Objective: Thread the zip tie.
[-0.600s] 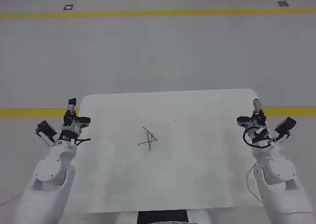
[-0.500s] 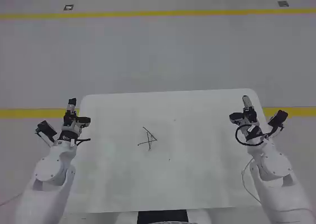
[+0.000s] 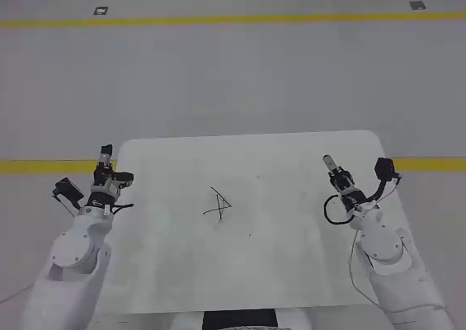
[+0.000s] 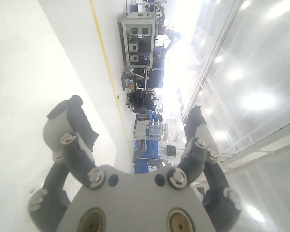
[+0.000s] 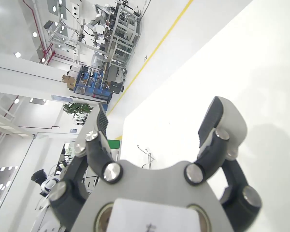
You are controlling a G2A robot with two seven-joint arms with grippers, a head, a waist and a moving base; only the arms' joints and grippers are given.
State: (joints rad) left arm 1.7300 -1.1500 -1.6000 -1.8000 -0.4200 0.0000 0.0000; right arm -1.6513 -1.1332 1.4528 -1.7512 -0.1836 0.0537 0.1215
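Carrier: white counter (image 3: 282, 264) with rounded corners. A yellow floor stripe (image 3: 18, 167) runs out from behind its left and right edges.

Item 1, left hand (image 3: 105, 153): sits at the counter's left edge, near the far-left corner, and points toward the far side. In the left wrist view the left hand (image 4: 135, 115) is spread wide. Its dark padded fingers (image 4: 70, 121) stand well apart with nothing between them, one over the white counter (image 4: 26, 73) and the other past its edge.

Item 2, zip tie (image 3: 218, 204): thin and black, it lies flat near the middle of the counter, slightly toward the left edge. Its strands cross in an angular figure. It is touched by nothing and is well apart from both hands. In the right wrist view the zip tie (image 5: 148, 156) shows as fine dark lines on the surface just beyond the hand's base plate. Whether this is one tie or several cannot be told.

Item 3, right hand (image 3: 329, 162): sits over the counter inside the right edge, toward the far-right corner, and is angled inward. In the right wrist view the right hand (image 5: 159, 115) is spread wide. Its ribbed fingers (image 5: 210, 119) are parted and hold nothing, above the bare counter (image 5: 232, 61).
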